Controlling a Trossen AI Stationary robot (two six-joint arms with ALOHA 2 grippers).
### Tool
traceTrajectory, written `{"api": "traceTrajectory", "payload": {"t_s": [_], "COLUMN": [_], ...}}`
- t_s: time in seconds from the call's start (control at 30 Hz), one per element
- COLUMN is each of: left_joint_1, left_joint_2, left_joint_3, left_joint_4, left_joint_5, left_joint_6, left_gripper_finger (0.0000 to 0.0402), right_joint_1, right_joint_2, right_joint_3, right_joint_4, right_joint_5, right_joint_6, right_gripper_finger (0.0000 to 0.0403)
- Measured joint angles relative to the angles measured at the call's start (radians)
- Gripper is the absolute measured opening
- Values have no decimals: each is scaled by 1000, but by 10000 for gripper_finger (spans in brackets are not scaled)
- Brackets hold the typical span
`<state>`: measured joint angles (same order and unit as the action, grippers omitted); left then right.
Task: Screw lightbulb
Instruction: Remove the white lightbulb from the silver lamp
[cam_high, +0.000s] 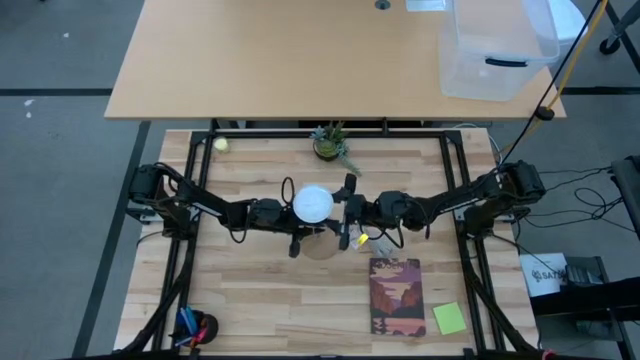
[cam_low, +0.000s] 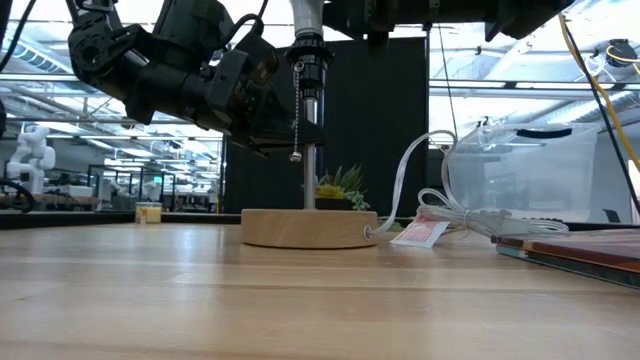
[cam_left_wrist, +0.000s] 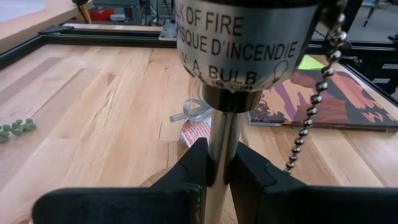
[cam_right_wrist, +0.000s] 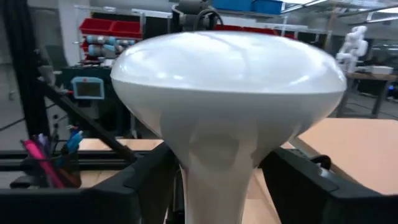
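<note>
1. left claw (cam_left_wrist: 217, 180) clamped on the shiny metal lamp stem (cam_left_wrist: 222, 130), one dark finger on each side, just under the lettered socket (cam_left_wrist: 242, 37).
2. bead pull chain (cam_left_wrist: 314, 106) dangling beside that claw, free of its fingers.
3. round wooden base (cam_low: 308, 228) straight below the left claw, flat on the worktop (cam_low: 200, 300), clear cord (cam_low: 440, 205) trailing off its side.
4. right claw (cam_right_wrist: 217, 186) set around the pale neck of the lightbulb (cam_right_wrist: 227, 74), a finger close on each side; cannot tell whether the pads press the neck or stand just off it.
5. lightbulb (cam_high: 312, 203) upright between the two claws from above, globe up, directly over the socket and stem held by the left claw.
6. beyond the right claw on the worktop: a picture book (cam_high: 397, 296) and a yellow-green note (cam_high: 449, 318).
7. small potted plant (cam_high: 331, 142) on the worktop's far side from both claws.
</note>
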<state>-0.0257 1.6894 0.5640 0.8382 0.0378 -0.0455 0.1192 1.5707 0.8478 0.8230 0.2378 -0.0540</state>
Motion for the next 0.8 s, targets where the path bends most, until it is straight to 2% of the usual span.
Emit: {"api": "traceTrajectory", "payload": {"t_s": [0.13, 0.5, 0.8], "left_joint_1": [0, 1, 0], "left_joint_2": [0, 0, 0], "left_joint_3": [0, 0, 1], "left_joint_4": [0, -1, -1], "left_joint_5": [0, 34, 64], "left_joint_6": [0, 2, 6], "left_gripper_finger": [46, 46, 46], "right_joint_1": [-16, -102, -193], "right_joint_2": [-1, -4, -1], "right_joint_3": [0, 2, 2], "right_joint_4": [-14, -52, -106], "right_joint_5": [-33, -260, -550], "right_joint_6": [-33, -82, -130], "right_gripper_finger": [206, 202, 202]}}
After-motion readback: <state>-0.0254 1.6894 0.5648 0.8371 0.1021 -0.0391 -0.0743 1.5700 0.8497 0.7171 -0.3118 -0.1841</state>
